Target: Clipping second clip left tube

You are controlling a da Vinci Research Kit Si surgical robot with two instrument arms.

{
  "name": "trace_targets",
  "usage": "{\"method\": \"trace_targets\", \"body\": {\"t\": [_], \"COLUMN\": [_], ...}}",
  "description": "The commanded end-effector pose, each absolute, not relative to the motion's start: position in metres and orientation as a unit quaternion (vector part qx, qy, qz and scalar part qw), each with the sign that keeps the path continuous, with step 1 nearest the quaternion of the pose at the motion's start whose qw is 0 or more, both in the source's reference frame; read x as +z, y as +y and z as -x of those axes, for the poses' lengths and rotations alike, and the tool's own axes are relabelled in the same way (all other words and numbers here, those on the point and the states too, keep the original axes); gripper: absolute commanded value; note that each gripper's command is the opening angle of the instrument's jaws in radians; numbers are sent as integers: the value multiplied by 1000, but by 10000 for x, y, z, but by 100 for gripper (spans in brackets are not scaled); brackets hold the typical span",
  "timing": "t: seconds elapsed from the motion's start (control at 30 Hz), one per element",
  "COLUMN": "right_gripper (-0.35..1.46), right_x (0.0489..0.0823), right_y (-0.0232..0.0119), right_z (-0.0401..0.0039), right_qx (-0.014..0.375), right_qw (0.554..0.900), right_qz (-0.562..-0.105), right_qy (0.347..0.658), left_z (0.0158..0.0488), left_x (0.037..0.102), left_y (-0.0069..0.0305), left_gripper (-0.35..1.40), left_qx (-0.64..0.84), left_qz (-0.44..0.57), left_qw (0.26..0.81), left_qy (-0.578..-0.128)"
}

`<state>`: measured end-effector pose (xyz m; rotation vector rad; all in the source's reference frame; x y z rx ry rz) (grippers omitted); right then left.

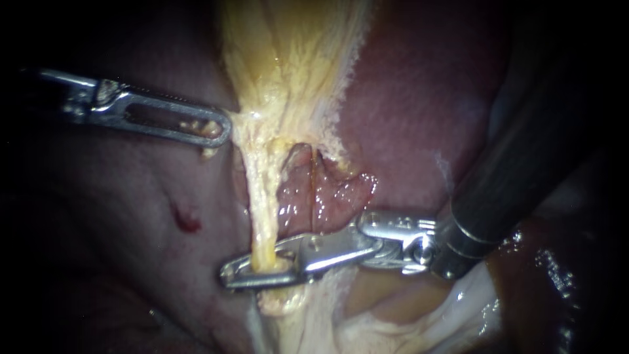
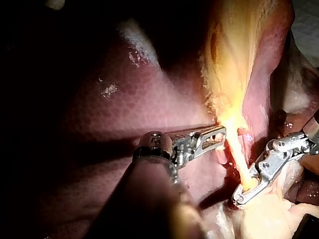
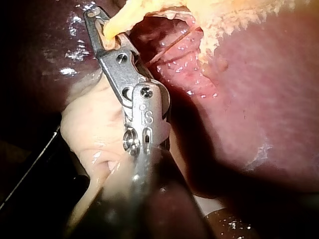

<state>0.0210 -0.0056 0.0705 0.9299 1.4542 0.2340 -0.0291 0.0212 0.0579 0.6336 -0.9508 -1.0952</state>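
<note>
Liver (image 1: 419,85) is the bed: dark red, glossy. Yellow fatty tissue (image 1: 288,59) lies on it and narrows into the left tube (image 1: 262,203). Small red spot (image 1: 185,218) on the liver beside the tube. Pale tissue (image 1: 406,321) lies at the tube's lower end.

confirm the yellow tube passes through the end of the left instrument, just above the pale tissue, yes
No: the yellow tube passes through the end of the right instrument, just above the pale tissue. The endoscope view shows it; the left instrument meets the yellow tissue higher up.
</note>
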Motion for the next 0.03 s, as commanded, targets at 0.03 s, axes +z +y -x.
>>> {"method": "trace_targets", "body": {"t": [0.03], "right_gripper": [-35], "right_x": [705], "right_y": [-56], "right_z": [-211], "right_qx": [103], "right_qw": [644], "right_qz": [-408], "right_qy": [639], "left_z": [292], "left_x": [579], "left_y": [212], "left_gripper": [-35], "left_qx": [-492], "left_qz": [-285], "left_qw": [703], "left_qy": [-427]}}
